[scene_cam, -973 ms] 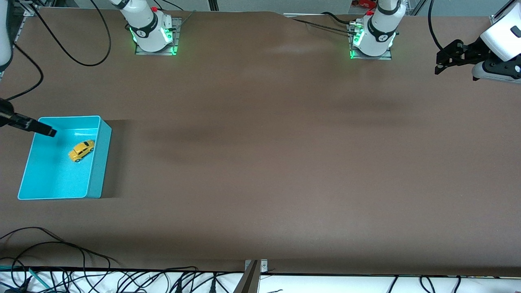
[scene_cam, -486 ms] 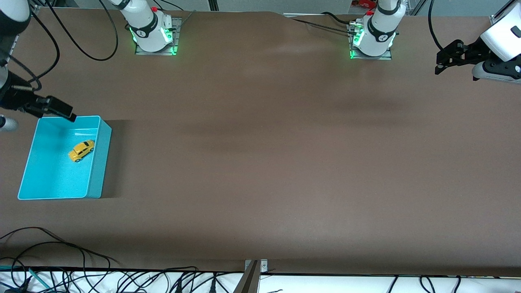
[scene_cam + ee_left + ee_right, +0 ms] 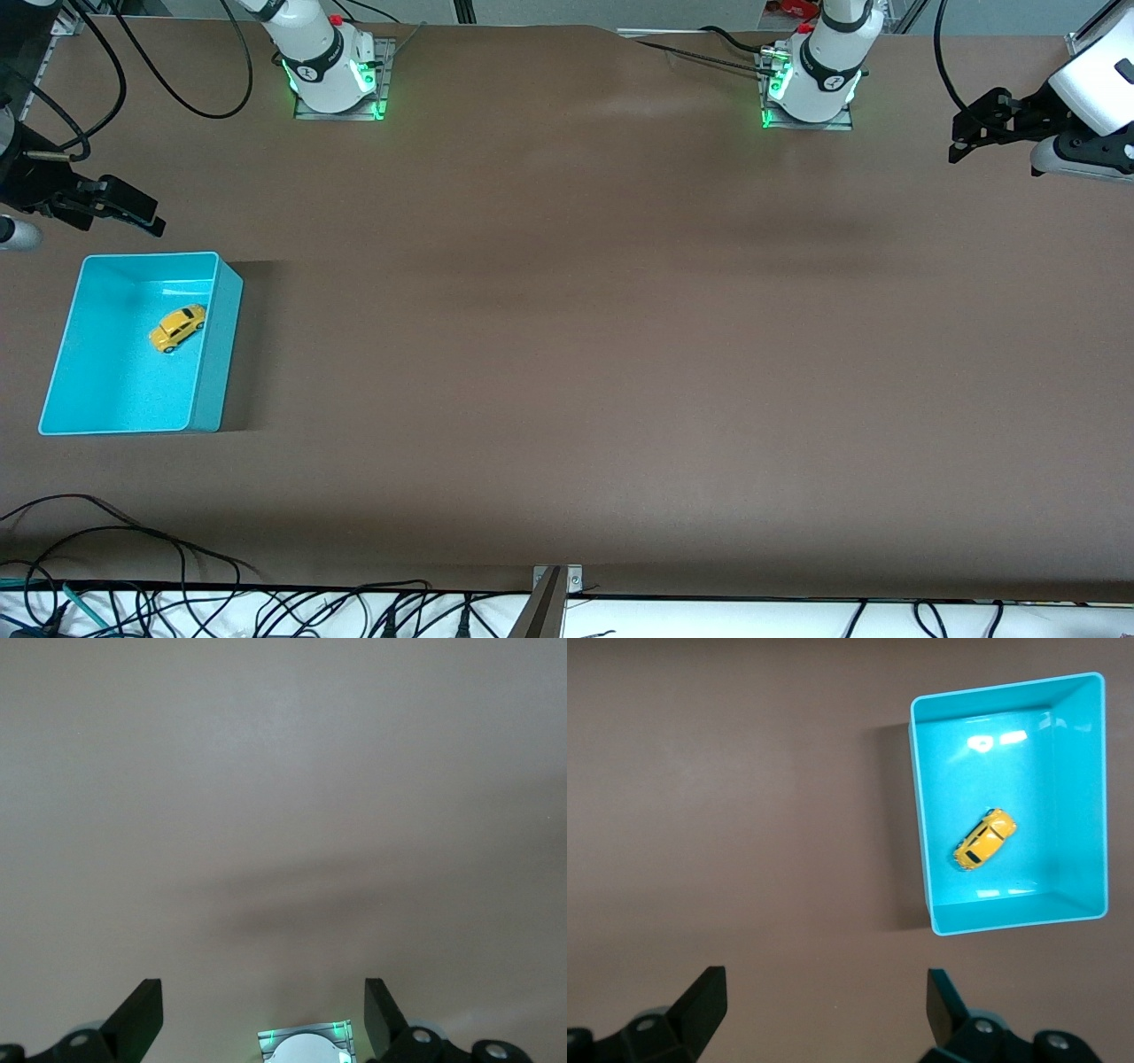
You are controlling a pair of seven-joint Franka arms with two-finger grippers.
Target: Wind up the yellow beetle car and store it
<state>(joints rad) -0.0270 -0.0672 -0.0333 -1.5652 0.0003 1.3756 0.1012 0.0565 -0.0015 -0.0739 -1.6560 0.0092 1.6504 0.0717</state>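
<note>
The yellow beetle car (image 3: pixel 177 327) lies inside the turquoise bin (image 3: pixel 221 354) at the right arm's end of the table. The right wrist view shows the car (image 3: pixel 984 839) on the floor of the bin (image 3: pixel 920 815), apart from the walls. My right gripper (image 3: pixel 142 213) hangs open and empty over bare table beside the bin's rim, on the side toward the arm bases; its fingers (image 3: pixel 700 1001) frame only tabletop. My left gripper (image 3: pixel 961 137) waits open and empty over the left arm's end of the table, its midpoint (image 3: pixel 261 992) over bare brown surface.
Both arm bases (image 3: pixel 332 80) (image 3: pixel 811 84) glow green along the table's edge farthest from the front camera. Loose black cables (image 3: pixel 133 549) lie at the edge nearest that camera, beside a small metal bracket (image 3: pixel 556 580). Brown tabletop (image 3: pixel 576 354) spreads between the bin and the left arm.
My right gripper rose off the bin's corner and drew back toward the arm bases, now off the bin. The car, bin and left arm stayed put.
</note>
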